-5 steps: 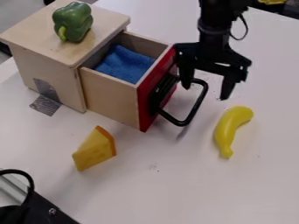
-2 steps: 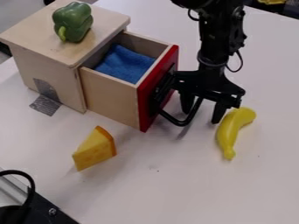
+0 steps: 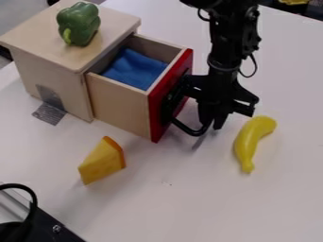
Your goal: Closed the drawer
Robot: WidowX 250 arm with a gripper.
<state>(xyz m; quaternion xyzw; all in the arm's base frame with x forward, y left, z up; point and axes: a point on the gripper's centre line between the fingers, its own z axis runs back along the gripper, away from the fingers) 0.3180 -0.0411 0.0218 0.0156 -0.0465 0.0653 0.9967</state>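
Jaws on the handle, drawer standing open

The gripper's (image 3: 212, 125) jaws are drawn nearly together and appear to pinch the outer bar of the black handle (image 3: 188, 130). Behind it, the drawer (image 3: 120, 106) juts from the wooden box (image 3: 54, 82) on the left, blue cloth (image 3: 134, 68) inside. To shut it well, I'd push steadily along its slide, left and slightly far, without twisting; a skewed push could jam it or shift the box. The banana (image 3: 246, 142) lies just right, on the worktop (image 3: 189, 198).
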